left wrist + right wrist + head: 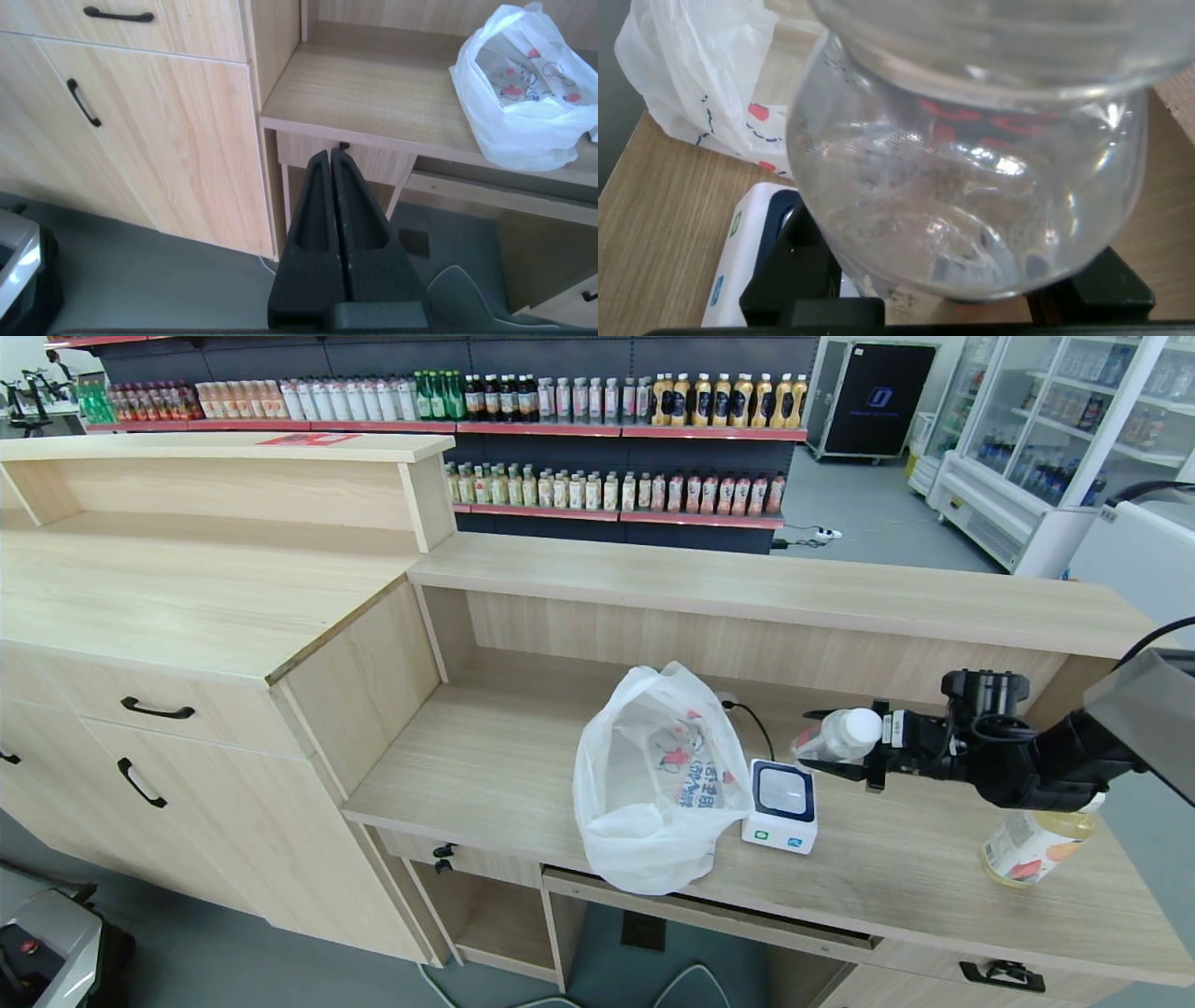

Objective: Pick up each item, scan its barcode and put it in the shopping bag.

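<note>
Clear plastic bottle (845, 733) lies sideways, clamped in the right claw (826, 739) just above the scanner (782, 803), probably so its barcode meets the window. The open bag (653, 784) waits beside it on the bench (504, 756). Lower down, the left claw (332, 163) hangs pinched together, idle.

We see bright, even shop light from above, with only soft shadows under the ledge of the counter (523, 756). Head-view lines bow toward the edges. The bottle (971, 187), too near the right wrist camera, blurs and carries small glints.
</note>
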### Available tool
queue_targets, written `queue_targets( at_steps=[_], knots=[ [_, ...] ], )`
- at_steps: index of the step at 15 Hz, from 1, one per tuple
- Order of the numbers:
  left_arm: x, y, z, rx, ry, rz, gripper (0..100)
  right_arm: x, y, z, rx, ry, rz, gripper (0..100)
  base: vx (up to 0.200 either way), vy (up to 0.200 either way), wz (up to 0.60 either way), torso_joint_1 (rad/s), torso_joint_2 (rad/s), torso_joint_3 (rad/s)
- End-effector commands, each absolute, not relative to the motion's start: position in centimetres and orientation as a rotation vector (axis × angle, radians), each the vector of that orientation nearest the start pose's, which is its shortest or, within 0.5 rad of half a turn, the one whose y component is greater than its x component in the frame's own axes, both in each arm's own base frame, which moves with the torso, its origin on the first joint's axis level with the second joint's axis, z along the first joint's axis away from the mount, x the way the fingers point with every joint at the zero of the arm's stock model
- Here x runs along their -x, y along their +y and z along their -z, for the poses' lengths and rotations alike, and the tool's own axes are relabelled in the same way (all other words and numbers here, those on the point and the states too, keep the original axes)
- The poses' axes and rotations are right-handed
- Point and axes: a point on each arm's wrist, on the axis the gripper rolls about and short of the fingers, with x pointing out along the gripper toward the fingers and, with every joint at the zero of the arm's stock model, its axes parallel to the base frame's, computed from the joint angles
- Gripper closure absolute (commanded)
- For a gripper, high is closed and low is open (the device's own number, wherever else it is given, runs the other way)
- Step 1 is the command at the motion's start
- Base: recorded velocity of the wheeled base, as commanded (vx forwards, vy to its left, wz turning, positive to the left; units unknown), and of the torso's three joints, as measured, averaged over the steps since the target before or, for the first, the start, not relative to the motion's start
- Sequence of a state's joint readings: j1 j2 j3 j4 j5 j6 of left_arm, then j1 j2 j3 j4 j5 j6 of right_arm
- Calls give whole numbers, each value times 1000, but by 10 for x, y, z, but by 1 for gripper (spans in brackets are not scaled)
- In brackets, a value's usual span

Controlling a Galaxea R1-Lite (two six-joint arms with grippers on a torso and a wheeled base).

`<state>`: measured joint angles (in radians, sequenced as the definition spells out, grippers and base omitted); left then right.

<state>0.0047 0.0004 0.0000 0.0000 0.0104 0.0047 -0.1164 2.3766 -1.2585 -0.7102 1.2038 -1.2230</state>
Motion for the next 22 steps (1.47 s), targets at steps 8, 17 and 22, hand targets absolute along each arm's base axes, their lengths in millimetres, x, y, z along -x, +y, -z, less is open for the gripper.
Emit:
queue_targets(
  at_steps=[8, 17, 22],
  knots=[
    [23, 0, -75, -5, 0, -15, 100, -458, -19, -35, 816, -361, -1128, 100, 0, 0, 0, 0, 0, 0],
    [23, 0, -75, -5, 0, -15, 100, -467, -13, -33, 820, -378, -1135, 100, 0, 0, 0, 0, 0, 0],
    [23, 0, -75, -5, 0, -15, 100, -467, -13, -30, 819, -379, -1138, 100, 0, 0, 0, 0, 0, 0]
  ],
)
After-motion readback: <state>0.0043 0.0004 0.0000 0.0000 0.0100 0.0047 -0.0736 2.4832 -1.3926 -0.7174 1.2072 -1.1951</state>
